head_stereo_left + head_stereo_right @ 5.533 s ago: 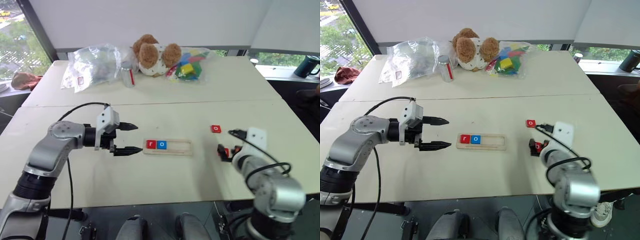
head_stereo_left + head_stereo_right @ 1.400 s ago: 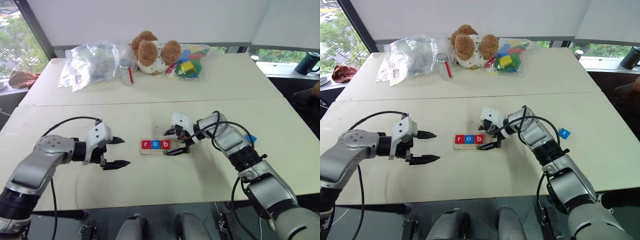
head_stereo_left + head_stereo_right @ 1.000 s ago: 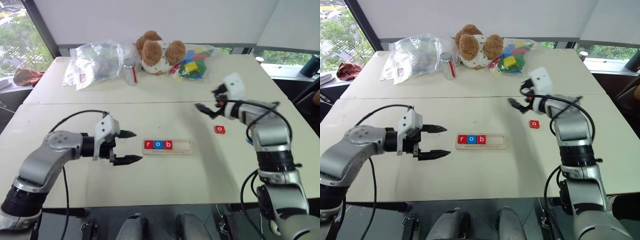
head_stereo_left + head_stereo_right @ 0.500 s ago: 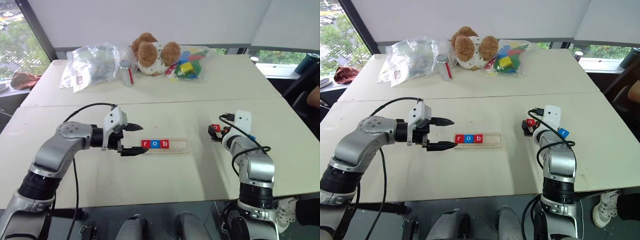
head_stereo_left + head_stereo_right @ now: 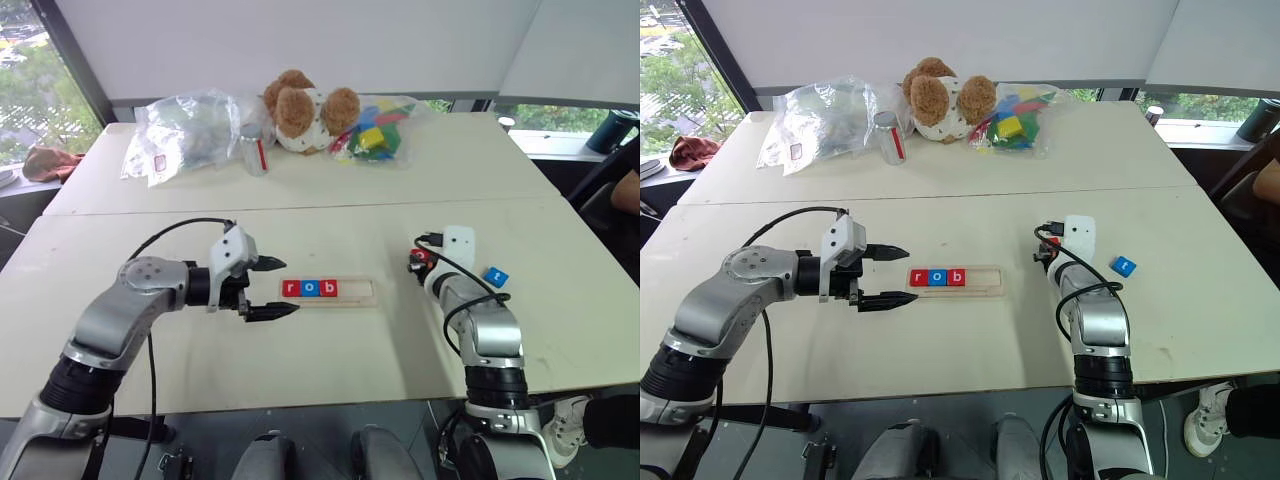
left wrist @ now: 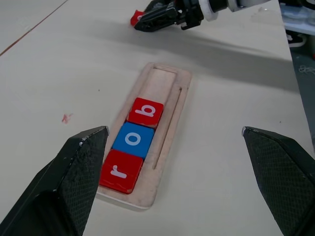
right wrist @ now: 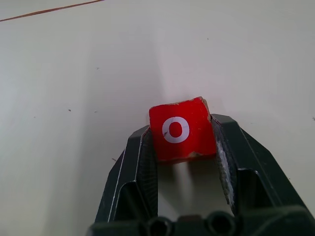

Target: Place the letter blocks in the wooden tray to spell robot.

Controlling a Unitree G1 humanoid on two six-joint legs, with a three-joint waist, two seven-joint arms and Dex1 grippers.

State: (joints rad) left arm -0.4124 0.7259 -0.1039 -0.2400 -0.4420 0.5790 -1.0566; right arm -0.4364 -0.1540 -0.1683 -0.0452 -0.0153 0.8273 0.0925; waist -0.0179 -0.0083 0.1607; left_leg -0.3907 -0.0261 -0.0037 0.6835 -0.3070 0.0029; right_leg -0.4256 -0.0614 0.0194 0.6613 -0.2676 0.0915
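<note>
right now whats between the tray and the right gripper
Only bare tabletop in the head views, between the tray and the right gripper, which is shut on the red o tile.

Bright, even daylight from far windows washes the table [image 5: 330,360]; shadows fall soft and near, with mild bowing at frame edges.

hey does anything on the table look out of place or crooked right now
Nothing looks damaged or spilled. The wooden tray holds r, o, b in a neat row. One blue letter block lies loose and skewed on the table, to the right of the right gripper, which grips the red o block.
</note>
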